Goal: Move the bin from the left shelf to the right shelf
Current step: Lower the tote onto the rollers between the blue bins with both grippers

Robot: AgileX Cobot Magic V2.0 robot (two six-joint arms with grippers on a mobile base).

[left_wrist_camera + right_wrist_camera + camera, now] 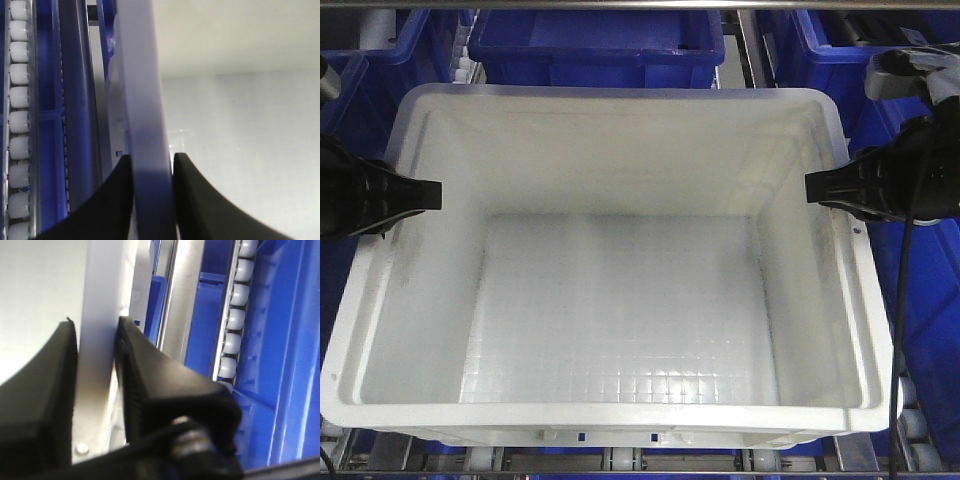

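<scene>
**Both hands clamped on bin rims, bin between arms**

Black left hand [150,165] pinches the left rim of the large white rectangular plastic bin [620,300]: one finger outside, one inside, rim sandwiched, no gap visible in the left wrist view. Black right hand [97,340] does the same on the right rim, fingers tight against both faces of the wall. So both hands are grasping the bin, one per short side, roughly opposite each other and toward the far half of the rims.

Key relation: bin sits directly between the two hands, long axis running left-right across the front view; neither arm nearer, grip symmetric. A move rightward likely needs both arms travelling together.

Bin looks empty, thick rim, smooth pale walls, grid-textured floor. No print readable here.

Bin rests on the grey metal rack with small white roller wheels [19,120], rollers seen beside it on both sides. Dark blue plastic totes [600,45] behind and to either side.
</scene>
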